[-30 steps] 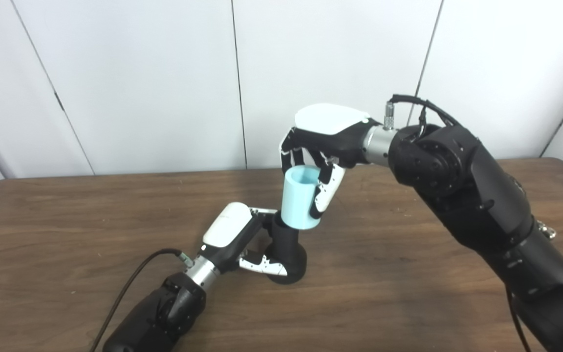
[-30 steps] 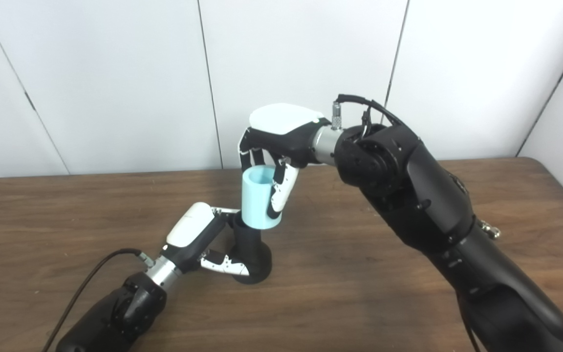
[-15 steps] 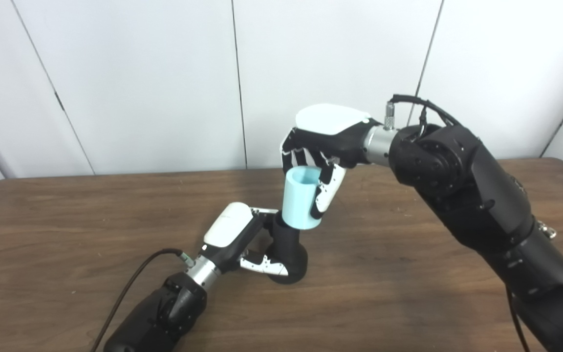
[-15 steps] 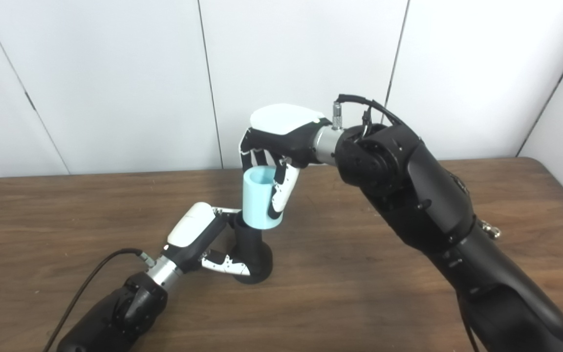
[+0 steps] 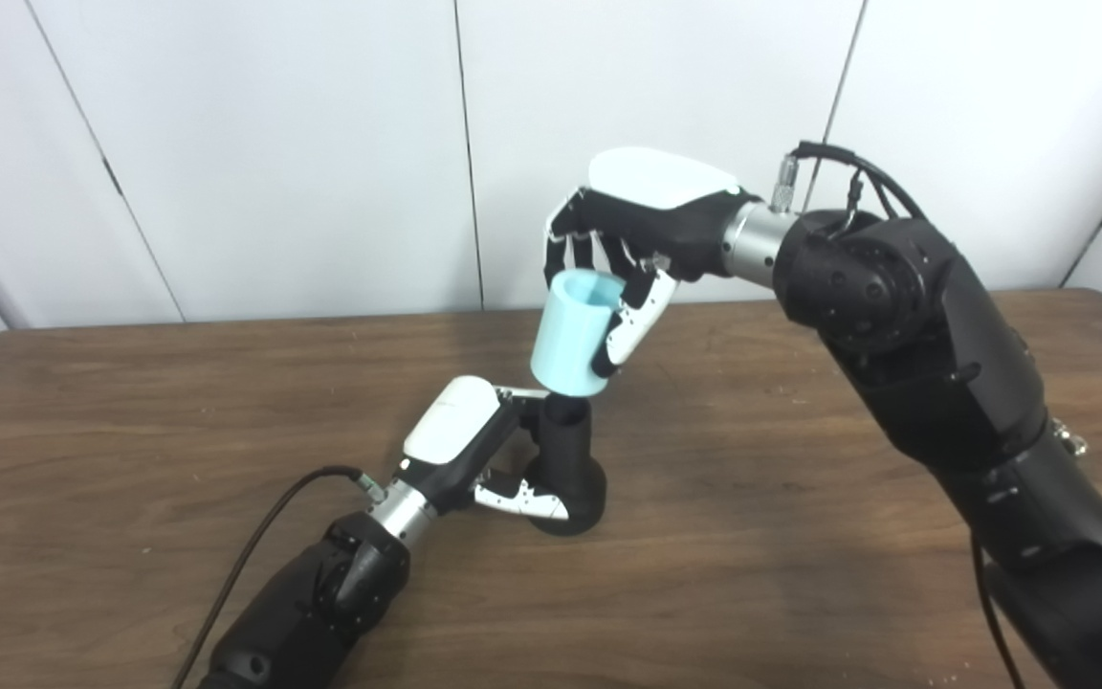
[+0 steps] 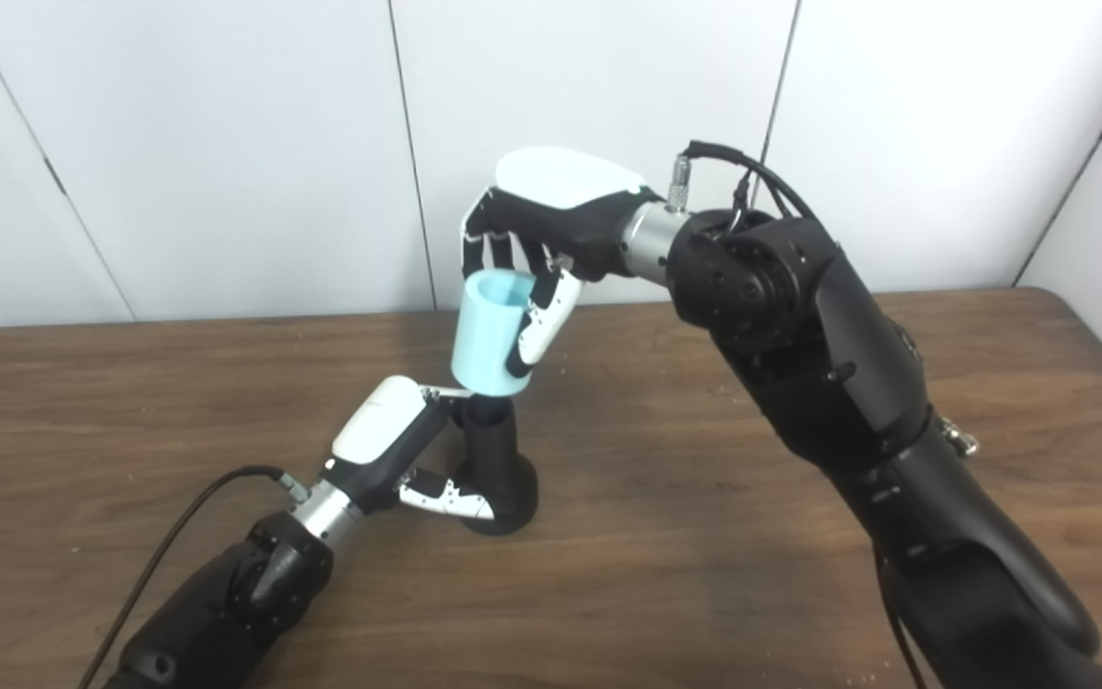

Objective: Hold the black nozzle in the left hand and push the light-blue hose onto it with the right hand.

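Observation:
The black nozzle (image 5: 568, 469) stands upright on the wooden table (image 5: 130, 411), wide base down and open neck up. My left hand (image 5: 474, 450) is shut on it, fingers around the neck and thumb along the base. The light-blue hose (image 5: 573, 333), a short open tube, hangs tilted just above the nozzle's mouth; its lower rim sits level with the neck's top, slightly left of it. My right hand (image 5: 632, 249) is shut on the hose from above, thumb down its right side. The same grasp shows in the right eye view, with the hose (image 6: 491, 332) over the nozzle (image 6: 498, 474).
A black cable (image 5: 254, 565) runs from my left wrist across the table to the bottom edge. My right forearm (image 5: 934, 383) crosses the right side of the table. White wall panels (image 5: 274, 144) stand behind the table's far edge.
My right hand has lifted the hose up and a little left, tilting it, so it no longer covers the nozzle's neck. The nozzle's open top now shows. The left hand keeps its hold.

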You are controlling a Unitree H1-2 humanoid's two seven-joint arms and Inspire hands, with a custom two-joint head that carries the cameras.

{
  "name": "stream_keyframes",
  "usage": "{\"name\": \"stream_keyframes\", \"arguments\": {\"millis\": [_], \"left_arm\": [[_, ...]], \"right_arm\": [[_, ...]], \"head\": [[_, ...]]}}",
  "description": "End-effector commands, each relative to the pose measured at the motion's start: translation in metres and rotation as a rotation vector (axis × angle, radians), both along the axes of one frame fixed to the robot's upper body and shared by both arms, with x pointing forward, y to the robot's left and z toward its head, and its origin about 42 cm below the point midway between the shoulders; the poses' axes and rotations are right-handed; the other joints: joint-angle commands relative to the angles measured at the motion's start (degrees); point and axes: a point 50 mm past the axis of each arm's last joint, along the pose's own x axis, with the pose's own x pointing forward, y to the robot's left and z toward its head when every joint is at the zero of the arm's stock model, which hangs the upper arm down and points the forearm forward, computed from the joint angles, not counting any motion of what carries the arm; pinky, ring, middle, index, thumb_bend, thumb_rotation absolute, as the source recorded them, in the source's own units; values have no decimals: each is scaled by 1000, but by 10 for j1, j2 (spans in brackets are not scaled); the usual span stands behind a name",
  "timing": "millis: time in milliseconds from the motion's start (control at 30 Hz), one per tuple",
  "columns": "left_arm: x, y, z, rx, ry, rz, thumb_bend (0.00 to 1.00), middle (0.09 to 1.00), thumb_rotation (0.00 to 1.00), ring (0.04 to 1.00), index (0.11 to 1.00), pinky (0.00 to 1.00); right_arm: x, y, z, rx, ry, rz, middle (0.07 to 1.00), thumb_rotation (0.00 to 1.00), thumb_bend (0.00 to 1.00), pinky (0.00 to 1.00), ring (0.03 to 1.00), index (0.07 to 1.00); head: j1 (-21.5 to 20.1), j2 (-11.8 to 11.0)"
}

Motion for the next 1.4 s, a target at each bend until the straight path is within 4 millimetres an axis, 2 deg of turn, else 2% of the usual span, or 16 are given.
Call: {"name": "stream_keyframes", "arguments": {"millis": [0,533,600,700,800,833,967,1000,1067,1167,1367], "left_arm": [[-92,-10,-115,71,336,2,666,429,445,473,418,511],[-91,-9,-113,71,331,4,662,422,439,465,415,509],[-92,-10,-113,69,331,4,661,422,435,460,415,506],[-92,-10,-113,70,330,4,661,422,434,459,415,505],[-91,-10,-112,68,328,5,661,422,434,459,415,503],[-90,-10,-112,68,328,5,660,422,433,460,415,503],[-90,-10,-112,69,327,5,657,423,430,464,415,504],[-90,-10,-112,69,326,5,656,424,429,465,414,505],[-90,-10,-112,68,326,5,655,424,428,465,414,505],[-90,-10,-111,67,326,4,655,424,428,468,414,505],[-91,-11,-111,63,329,2,656,418,427,451,413,502]], "right_arm": [[-2,-7,36,83,-137,-24,396,0,522,165,246,511],[0,-3,28,26,-89,-27,402,0,522,184,263,515],[0,-3,29,17,-86,-25,457,0,529,172,248,489],[0,-3,30,7,-82,-24,470,0,531,148,225,483],[0,-1,28,-6,-72,-23,472,0,531,151,237,482],[1,-1,28,-8,-69,-22,439,0,526,160,250,499],[2,6,20,-21,-43,-21,404,0,523,181,265,514],[1,8,18,-25,-37,-20,444,0,528,176,255,495],[1,13,14,-36,-23,-20,464,0,530,161,236,485],[1,19,8,-56,-4,-25,470,0,532,138,214,481],[2,23,-3,-104,33,-35,472,0,532,146,232,482]], "head": [[-1,0],[-1,5],[-1,6],[-1,6],[-2,6],[-3,6],[-1,8],[-1,9],[-1,9],[-1,11],[0,12]]}}
